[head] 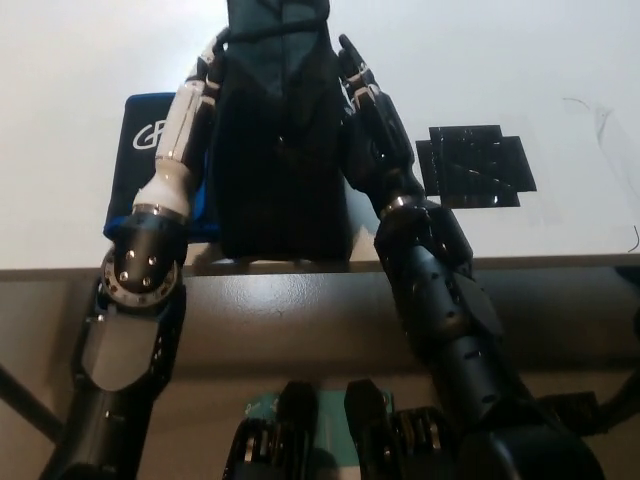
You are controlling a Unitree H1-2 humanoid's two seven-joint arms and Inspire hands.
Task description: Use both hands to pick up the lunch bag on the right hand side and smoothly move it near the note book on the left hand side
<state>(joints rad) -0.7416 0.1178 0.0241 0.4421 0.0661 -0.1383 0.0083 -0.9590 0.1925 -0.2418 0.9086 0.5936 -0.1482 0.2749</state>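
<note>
Item: tall dark navy fabric lunch bag [280, 160], upright on white desk [80, 70], pressed between white left hand [205, 75] and black right hand [362, 95], one against each side wall. Both hands flat on the fabric, fingers extended, gripping by squeeze. Judged soft-sided, light, prone to buckle or sag; best held low and even on both flanks. Blue notebook [140, 135] just left of left hand, white lettering partly hidden, "G" legible. Black patterned square [475, 165] right of right hand.
</note>
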